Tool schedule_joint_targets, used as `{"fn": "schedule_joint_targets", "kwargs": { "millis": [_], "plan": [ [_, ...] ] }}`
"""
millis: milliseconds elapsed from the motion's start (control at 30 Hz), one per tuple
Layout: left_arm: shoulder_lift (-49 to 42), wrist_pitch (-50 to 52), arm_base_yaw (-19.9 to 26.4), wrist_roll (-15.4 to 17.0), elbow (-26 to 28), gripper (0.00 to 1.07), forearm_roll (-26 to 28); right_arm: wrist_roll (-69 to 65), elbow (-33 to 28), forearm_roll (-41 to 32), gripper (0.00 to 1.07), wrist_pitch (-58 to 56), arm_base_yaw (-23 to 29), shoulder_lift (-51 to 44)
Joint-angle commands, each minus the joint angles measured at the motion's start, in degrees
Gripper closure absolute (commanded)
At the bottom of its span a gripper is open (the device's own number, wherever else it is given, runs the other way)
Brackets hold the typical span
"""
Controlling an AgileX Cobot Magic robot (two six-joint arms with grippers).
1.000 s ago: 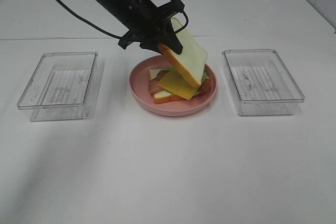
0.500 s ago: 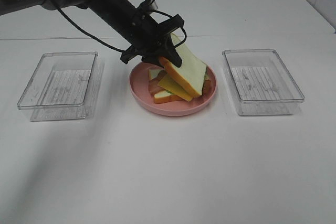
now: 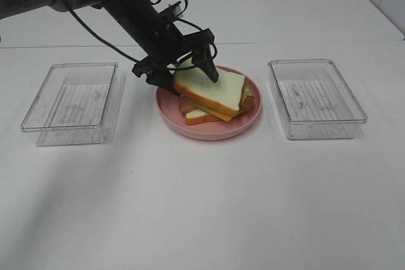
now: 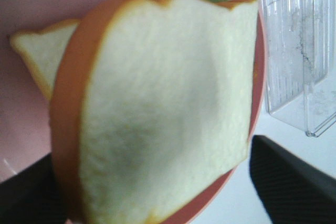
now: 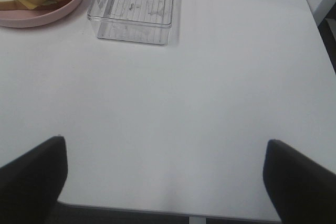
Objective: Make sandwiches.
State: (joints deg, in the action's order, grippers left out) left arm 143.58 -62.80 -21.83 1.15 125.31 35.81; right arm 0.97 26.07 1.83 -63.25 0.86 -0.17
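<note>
On the white counter [image 3: 202, 207], a clear tray [image 3: 71, 102] sits at the left. The left gripper [image 3: 185, 75], which held the top bread slice [image 3: 209, 89] tilted in the air a second ago, now has its jaws spread wide around it, the slice lying flat on the sandwich stack on the pink plate [image 3: 209, 129]. Further right is a second clear tray [image 3: 315, 98]; the right gripper [image 5: 165, 182] hovers wide open above bare counter.

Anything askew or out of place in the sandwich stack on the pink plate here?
Yes. The top bread slice sits twisted and shifted against the bottom bread slice, whose corner sticks out, as does a cheese edge. Both clear trays sit square. Nothing spilled off the pink plate.
</note>
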Motion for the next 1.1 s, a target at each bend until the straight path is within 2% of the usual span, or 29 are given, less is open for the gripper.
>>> {"fn": "schedule_joint_targets", "kwargs": {
  "millis": [33,100,200,267,433,667,700,833,867,900,967,1000,1033,1100],
  "plan": [
    [-0.3,-1.0,-0.1,1.0,2.2,0.07,-0.1,0.3,-0.1,-0.1,0.09,0.2,-0.3,-1.8],
    [-0.3,-3.7,-0.3,5.1,7.3,0.05,-5.7,0.3,-0.1,-0.1,0.09,0.2,-0.3,-1.8],
    [-0.3,-4.5,-0.4,6.1,8.5,0.05,-8.0,0.3,-0.1,-0.1,0.09,0.2,-0.3,-1.8],
    [-0.3,-9.7,-0.8,9.2,13.0,0.05,-15.9,0.3,-0.1,-0.1,0.09,0.2,-0.3,-1.8],
    [-1.3,-12.7,-0.9,9.7,16.6,0.06,-19.7,0.3,-0.1,-0.1,0.09,0.2,-0.3,-1.8],
    [-5.6,-12.7,-1.1,9.1,16.5,0.06,-22.0,0.3,-0.1,-0.2,0.09,0.2,-0.3,-1.8],
    [-7.6,-12.7,-1.3,9.0,15.8,0.06,-24.8,0.3,-0.1,-0.2,0.09,0.2,-0.3,-1.8],
    [-11.1,-12.7,-1.3,9.0,12.8,0.06,-27.3,0.3,-0.1,-0.2,0.09,0.2,-0.3,-1.8],
    [-13.7,-12.7,-1.1,9.0,9.5,0.06,-29.0,0.3,-0.1,-0.2,0.09,0.2,-0.3,-1.8],
    [-13.7,-12.7,-1.1,9.0,9.5,0.06,-29.0,0.3,-0.1,-0.2,0.09,0.2,-0.3,-1.8],
    [-18.0,-12.7,-0.8,8.5,3.7,0.06,-30.9,0.3,-0.1,-0.2,0.09,0.2,-0.3,-1.8],
    [-18.0,-12.7,-0.8,8.5,3.7,0.06,-30.9,0.3,-0.1,-0.2,0.09,0.2,-0.3,-1.8],
    [-21.4,-12.7,-0.8,6.9,-0.6,0.06,-32.0,0.3,-0.1,-0.2,0.09,0.2,-0.3,-1.8],
    [-22.7,-12.7,-0.8,6.0,-2.5,0.06,-32.8,0.3,-0.1,-0.2,0.09,0.2,-0.3,-1.8]
  ]
}}
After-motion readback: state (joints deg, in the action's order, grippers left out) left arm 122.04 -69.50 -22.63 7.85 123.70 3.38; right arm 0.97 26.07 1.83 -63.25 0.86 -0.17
